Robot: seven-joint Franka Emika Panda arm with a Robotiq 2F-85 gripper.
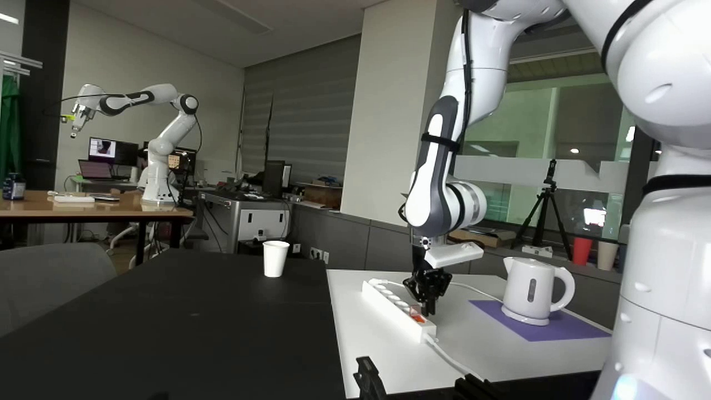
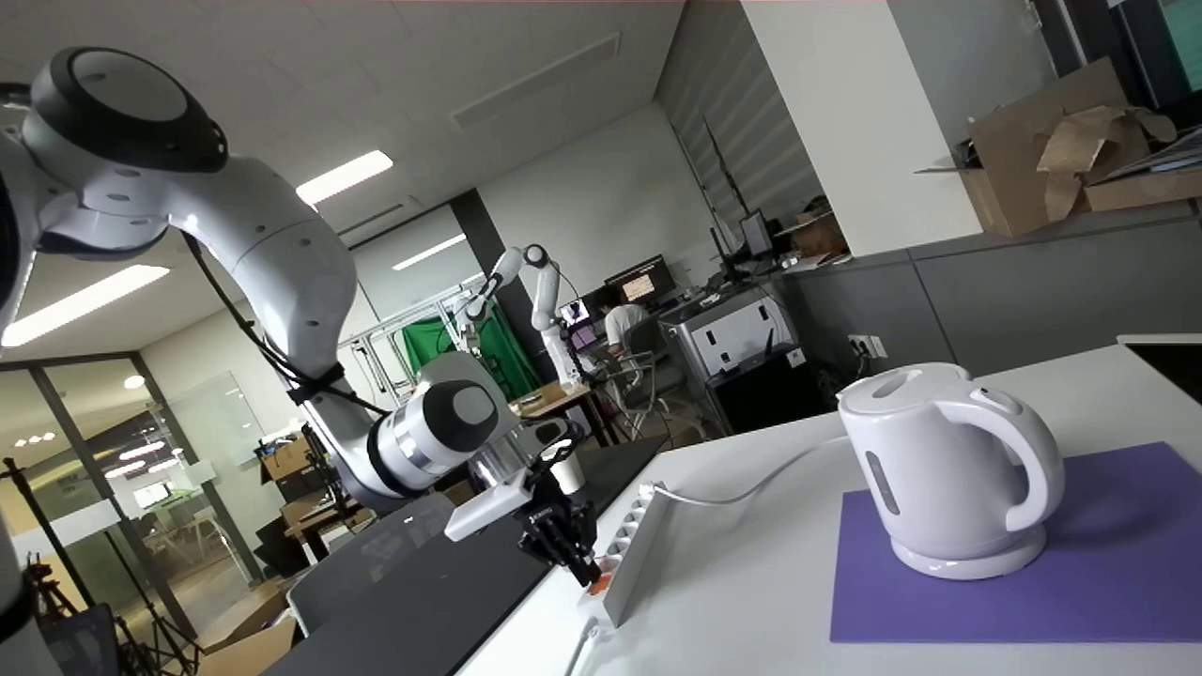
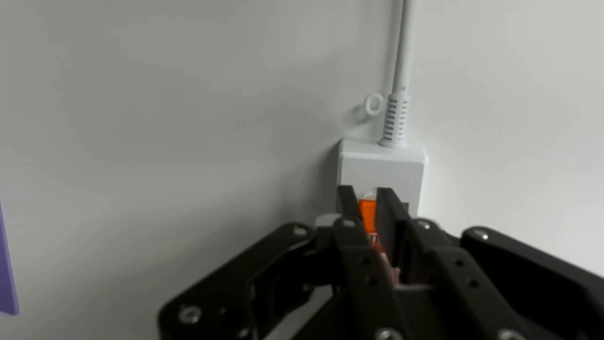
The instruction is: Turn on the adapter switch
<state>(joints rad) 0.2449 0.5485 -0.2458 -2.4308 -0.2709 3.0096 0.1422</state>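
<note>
The adapter, a long white power strip, lies on the white table in both exterior views. Its cord end shows in the wrist view. The switch, a small orange-red rocker, is near that end in both exterior views. In the wrist view, part of the switch shows between the fingers, which hide the rest. My gripper points down at the switch, its fingers a narrow gap apart with nothing held. In both exterior views its tips are at the switch; I cannot tell whether they touch.
A white kettle stands on a purple sheet beside the strip. A white cord leaves the strip's switch end, and another cord leaves its far end. A paper cup stands on the adjoining black table.
</note>
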